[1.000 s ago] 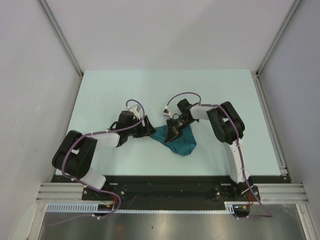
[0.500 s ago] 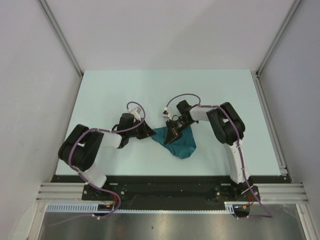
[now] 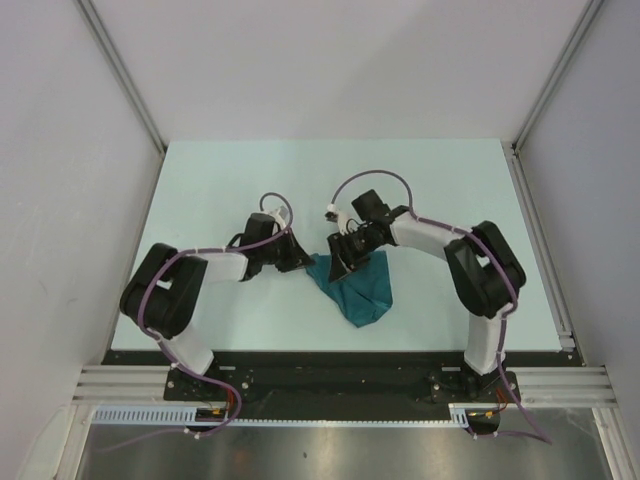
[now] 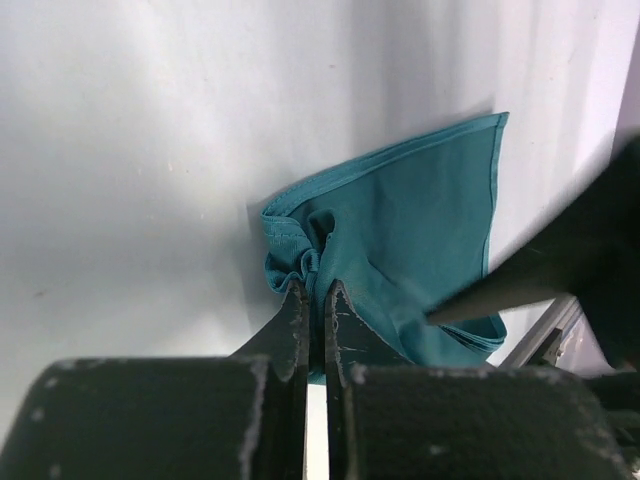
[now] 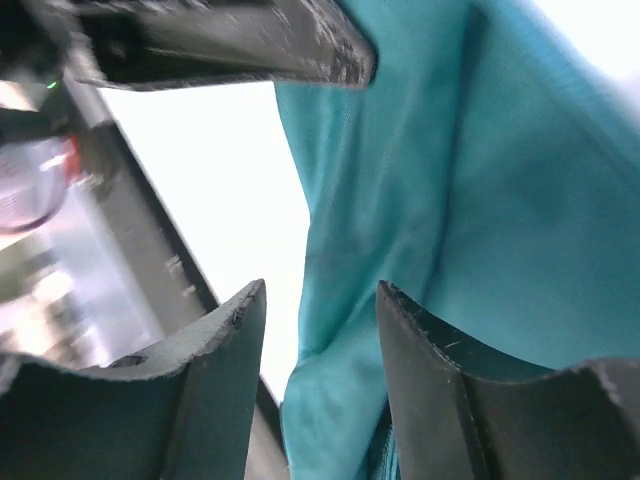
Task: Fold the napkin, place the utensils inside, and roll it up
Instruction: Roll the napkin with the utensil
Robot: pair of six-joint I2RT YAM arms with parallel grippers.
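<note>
Left fingers [image 4: 293,325] pinch the one napkin [image 4: 420,220] | right fingers [image 5: 225,350] apart above it

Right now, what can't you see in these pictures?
Spoon: in no view; maybe inside the napkin, cannot tell.
Napkin's top edge, top view: covered by the left gripper and right gripper.
Napkin's outline, right wrist view: blurred, cut off by the picture's edges.

- Your left gripper [image 4: 315,292] is pinched tight on the napkin [image 4: 410,230] edge, with the arm reaching low toward the middle.
- Your right gripper [image 5: 320,295] has its jaws apart, wrist tipped down, elbow out to the right.
</note>
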